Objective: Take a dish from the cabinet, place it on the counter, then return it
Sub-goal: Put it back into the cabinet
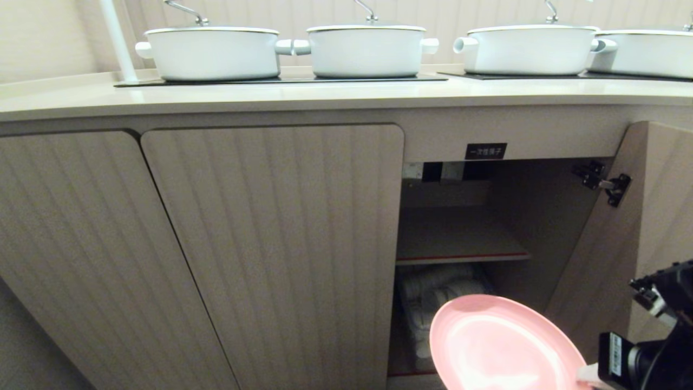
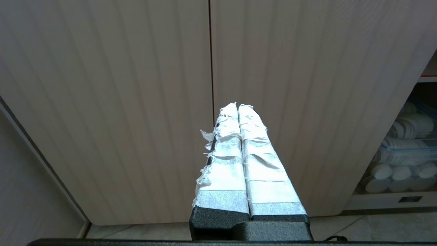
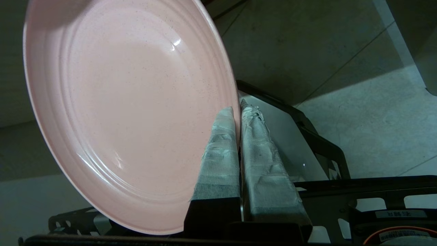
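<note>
Currently right gripper (image 3: 238,111) clamped on dish (image 3: 129,109) rim, one finger each side; dish tilted, held low just outside open cabinet (image 1: 460,227). Beyond dish, lower compartment holds stacked white disposable ware (image 1: 433,292); inner shelf (image 1: 460,244) above bare. Counter (image 1: 325,95) overhead carries white pots (image 1: 211,51) on hob. Left gripper (image 2: 238,106) pressed closed, empty, facing closed doors (image 2: 136,102).
</note>
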### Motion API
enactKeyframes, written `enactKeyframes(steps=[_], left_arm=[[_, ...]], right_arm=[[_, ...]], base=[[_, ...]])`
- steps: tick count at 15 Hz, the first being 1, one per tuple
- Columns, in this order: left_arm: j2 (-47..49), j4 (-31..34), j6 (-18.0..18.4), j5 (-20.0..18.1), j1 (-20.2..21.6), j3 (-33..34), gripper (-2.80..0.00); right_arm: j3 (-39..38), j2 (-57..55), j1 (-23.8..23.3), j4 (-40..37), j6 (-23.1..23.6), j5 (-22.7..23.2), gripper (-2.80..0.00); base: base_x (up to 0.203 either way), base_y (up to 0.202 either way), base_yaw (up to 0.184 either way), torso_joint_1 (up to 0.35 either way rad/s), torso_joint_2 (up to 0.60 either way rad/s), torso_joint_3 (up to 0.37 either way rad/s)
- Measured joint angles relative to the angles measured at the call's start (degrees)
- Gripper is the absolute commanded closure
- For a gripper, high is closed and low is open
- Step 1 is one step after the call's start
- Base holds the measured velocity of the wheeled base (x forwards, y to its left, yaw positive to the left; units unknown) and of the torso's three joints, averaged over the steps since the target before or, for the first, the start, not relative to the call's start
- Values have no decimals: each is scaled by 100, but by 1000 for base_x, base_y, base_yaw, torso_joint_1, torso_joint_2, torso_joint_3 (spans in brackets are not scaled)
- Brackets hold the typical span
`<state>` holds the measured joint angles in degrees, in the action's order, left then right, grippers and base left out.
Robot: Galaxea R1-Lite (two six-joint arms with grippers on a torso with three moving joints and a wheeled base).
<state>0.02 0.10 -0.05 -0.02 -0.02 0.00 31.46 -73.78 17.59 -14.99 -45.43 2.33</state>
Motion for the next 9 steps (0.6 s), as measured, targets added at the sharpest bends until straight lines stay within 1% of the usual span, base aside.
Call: enactKeyframes(steps=[2,6,9], left_arm=[[0,0,3,0,0,0,0],[0,-1,3,-3,0,0,0],[0,-1,3,-5,-2,0,0]], right_arm=[[39,-146,-93,1,-19,-40,0],[201,-518,-438,64,-93,-126,0],[262,-803,-568,178,-93,-161,0]], base=[[0,0,0,0,0,0],[0,0,0,0,0,0],[0,0,0,0,0,0]])
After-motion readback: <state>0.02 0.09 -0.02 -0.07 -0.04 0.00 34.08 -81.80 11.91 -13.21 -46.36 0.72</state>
